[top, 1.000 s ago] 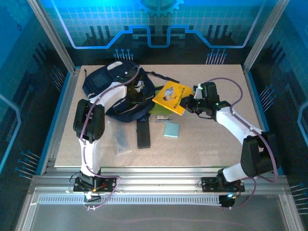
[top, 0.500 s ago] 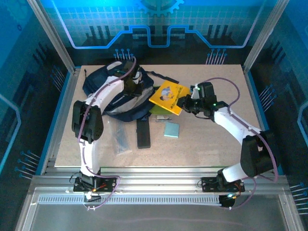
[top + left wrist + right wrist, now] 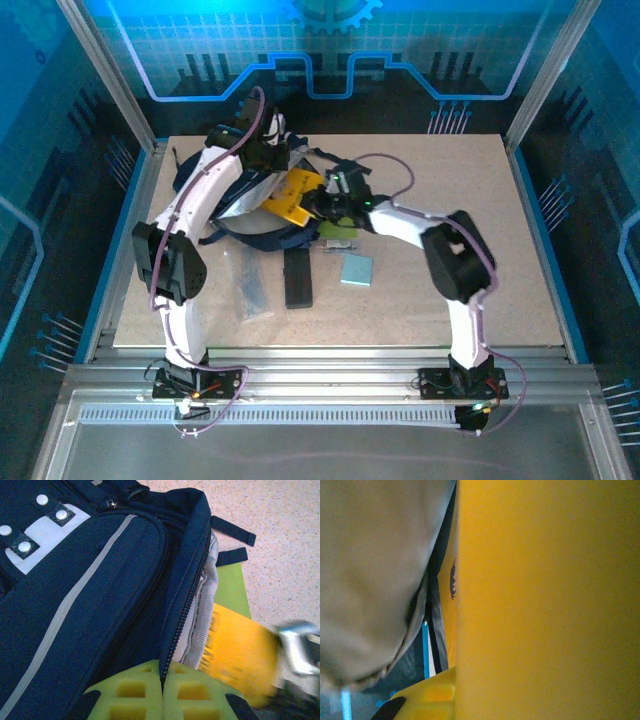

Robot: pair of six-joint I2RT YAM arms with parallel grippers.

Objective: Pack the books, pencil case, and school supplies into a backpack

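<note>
The right claw [image 3: 320, 200] is all but closed on one edge of the yellow-orange book [image 3: 288, 195]. The book's long axis runs straight out from those fingertips toward the left claw [image 3: 162, 702]. Its far end sits at the mouth of the backpack [image 3: 75, 605], beside the pale grey lining. The book is thin and flat, plain yellow-orange with a small dark printed mark. Whether it rests on the backpack or hangs clear of it I cannot tell.

The left claw is fully closed, its yellow-green gridded pads [image 3: 130, 700] nipping the zip edge of the backpack's opening. The backpack spreads out beyond this claw, navy fabric with a pale stripe and a white-grey studded patch.

Beneath the right claw lies the lime-green book [image 3: 230, 587], flat, one end under the backpack. Toward the arm bases from that claw are the tiny clip [image 3: 340, 245] and the light-blue pad [image 3: 356, 269]. The black pencil case [image 3: 297, 277] and the grey ruler strip [image 3: 252, 290] lie lengthwise toward the backpack.

The table [image 3: 450, 200] is speckled beige, enclosed by aluminium posts [image 3: 110, 80] and blue-lit panels [image 3: 320, 40].
</note>
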